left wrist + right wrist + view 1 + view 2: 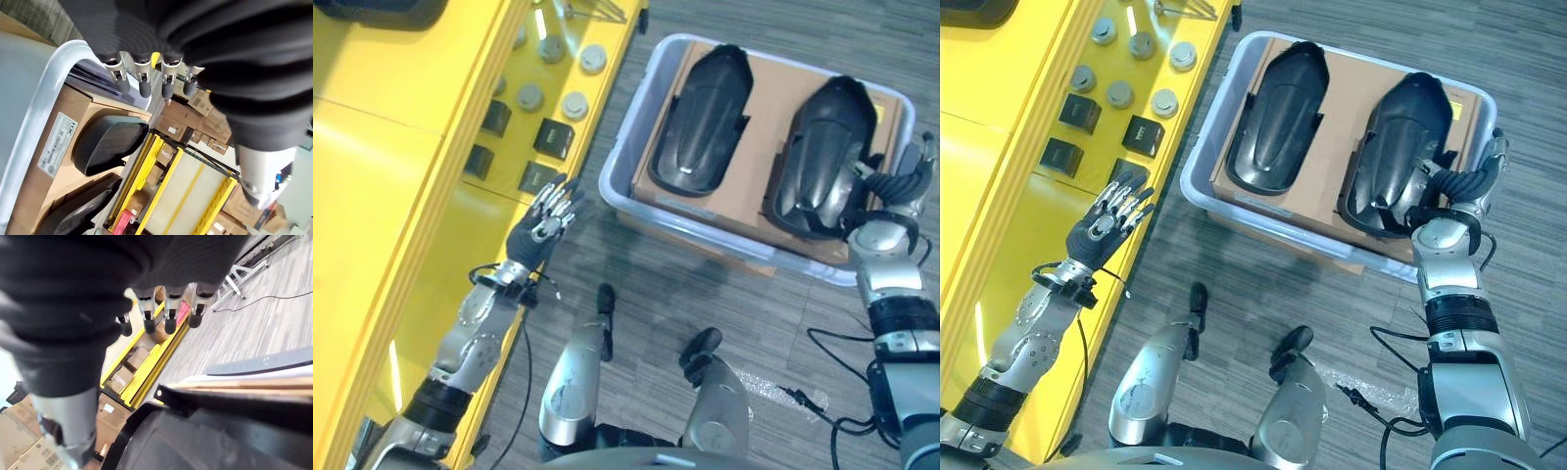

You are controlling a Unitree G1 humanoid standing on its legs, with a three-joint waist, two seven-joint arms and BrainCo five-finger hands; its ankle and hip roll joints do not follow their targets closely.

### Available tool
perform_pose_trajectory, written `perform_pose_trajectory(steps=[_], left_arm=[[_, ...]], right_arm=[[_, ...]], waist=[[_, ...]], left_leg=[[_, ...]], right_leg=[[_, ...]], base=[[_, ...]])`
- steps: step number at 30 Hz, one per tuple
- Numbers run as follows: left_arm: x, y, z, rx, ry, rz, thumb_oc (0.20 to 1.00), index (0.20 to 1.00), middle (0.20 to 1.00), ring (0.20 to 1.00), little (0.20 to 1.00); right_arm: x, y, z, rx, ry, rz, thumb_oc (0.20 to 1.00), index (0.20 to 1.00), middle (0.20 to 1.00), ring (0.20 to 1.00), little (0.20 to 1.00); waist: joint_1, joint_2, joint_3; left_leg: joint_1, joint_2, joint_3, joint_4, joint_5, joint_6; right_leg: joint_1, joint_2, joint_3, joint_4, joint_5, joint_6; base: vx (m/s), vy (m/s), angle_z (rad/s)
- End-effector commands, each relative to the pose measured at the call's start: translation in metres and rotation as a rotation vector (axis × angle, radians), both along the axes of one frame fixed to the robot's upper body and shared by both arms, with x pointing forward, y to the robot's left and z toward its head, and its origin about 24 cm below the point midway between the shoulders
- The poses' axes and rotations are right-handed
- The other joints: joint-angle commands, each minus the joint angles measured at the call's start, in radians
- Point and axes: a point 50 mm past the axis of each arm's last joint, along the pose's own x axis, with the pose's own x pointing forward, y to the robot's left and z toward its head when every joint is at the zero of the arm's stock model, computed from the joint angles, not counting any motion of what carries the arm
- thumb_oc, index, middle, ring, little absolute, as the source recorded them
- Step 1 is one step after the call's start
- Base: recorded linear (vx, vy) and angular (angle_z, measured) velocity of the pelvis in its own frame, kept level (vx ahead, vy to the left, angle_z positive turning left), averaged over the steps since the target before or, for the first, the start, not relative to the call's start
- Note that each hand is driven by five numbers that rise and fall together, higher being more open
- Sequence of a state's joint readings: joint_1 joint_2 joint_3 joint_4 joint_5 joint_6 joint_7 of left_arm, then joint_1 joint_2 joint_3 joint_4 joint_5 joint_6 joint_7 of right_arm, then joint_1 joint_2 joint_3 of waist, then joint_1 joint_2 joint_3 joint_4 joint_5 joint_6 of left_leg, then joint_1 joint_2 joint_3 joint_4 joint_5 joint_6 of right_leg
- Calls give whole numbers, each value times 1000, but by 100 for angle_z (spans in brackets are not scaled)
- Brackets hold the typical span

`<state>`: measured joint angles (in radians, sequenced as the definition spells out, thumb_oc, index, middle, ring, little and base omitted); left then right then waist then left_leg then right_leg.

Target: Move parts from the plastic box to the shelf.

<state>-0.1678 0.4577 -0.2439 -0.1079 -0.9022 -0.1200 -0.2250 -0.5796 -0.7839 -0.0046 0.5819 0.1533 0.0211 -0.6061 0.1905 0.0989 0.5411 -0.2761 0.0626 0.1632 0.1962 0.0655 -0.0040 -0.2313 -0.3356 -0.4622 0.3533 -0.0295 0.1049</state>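
Observation:
The pale plastic box point(625, 157) stands on a cardboard carton at the right, holding another carton. Two black moulded parts lie in it side by side: the left part point(700, 122) and the right part point(822, 147). My right hand point(1454, 186) is moving at the near right edge of the right part point(195, 440), its fingers point(168, 308) relaxed above it with nothing curled in them. My left hand point(543, 230) hovers with straight fingers point(142, 85) over the front edge of the yellow shelf point(391, 196), left of the box.
Several grey round pieces point(575, 105) and black square blocks point(553, 137) sit on the shelf surface near my left hand. Grey plank floor lies between shelf and box. Yellow racks with cardboard cartons point(171, 122) stand farther off.

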Motion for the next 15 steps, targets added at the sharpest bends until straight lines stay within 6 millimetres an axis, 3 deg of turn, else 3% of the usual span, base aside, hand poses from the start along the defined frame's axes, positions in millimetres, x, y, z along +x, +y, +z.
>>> perform_pose_trajectory(steps=[1,15], left_arm=[[-9,-2,18,-81,-97,-10,1000,1000,1000,1000,1000],[-7,0,21,-81,-98,-2,1000,1000,1000,1000,1000]], right_arm=[[1,9,21,-64,-68,34,1000,1000,1000,1000,1000],[1,21,-5,-1,-7,71,1000,1000,1000,1000,1000]], waist=[[1,-3,-22],[-11,-9,-21]], left_leg=[[-37,41,-41,105,-118,-45],[-43,46,-14,74,-86,-42]], right_leg=[[-4,17,36,-56,-8,58],[-1,27,29,-99,20,51]], base=[[26,11,-13],[-14,5,-3]])
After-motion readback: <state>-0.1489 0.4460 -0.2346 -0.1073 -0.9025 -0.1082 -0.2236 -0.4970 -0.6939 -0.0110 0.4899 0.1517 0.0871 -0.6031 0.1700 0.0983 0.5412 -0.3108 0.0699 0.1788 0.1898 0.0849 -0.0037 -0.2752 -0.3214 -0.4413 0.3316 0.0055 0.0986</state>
